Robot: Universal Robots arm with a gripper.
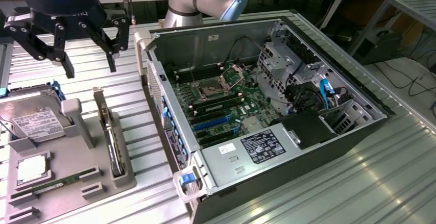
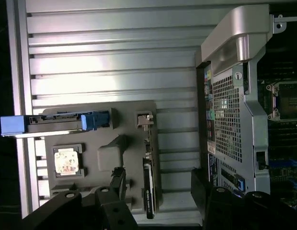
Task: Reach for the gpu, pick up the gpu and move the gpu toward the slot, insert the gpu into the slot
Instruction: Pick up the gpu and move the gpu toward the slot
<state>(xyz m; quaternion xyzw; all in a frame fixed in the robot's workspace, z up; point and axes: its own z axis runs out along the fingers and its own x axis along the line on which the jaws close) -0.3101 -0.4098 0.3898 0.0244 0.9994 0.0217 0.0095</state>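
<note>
The gpu (image 1: pixel 112 150): a thin, flat, dark grey-black circuit card with a silvery metal bracket at one end. It stands on its long edge in a groove of the moulded grey plastic holder (image 1: pixel 68 155) on the ribbed metal table (image 1: pixel 381 183).
How it will handle: I'd judge it light and stiff but fragile. The board faces carry components, so the bare upper edge looks the safest place to pinch, squarely enough that the card does not twist in its groove.
The gripper (image 1: pixel 90 67): a black claw with its fingers (image 1: pixel 65 65) spread wide and nothing between them.
Gpu against gripper: the claw hangs above the table beyond the bracket end of the card, well apart from it and touching nothing. In the wrist view the card's dark edge shows between the dark fingers.
The slot (image 1: pixel 208 125): a long, narrow blue plastic connector strip on the green motherboard (image 1: pixel 225 106) inside the open computer tower (image 1: pixel 204 43), to the exterior view's right of the holder. It is unoccupied.
Task standing: the reaching step, by my reckoning; the card is not yet grasped.
</note>
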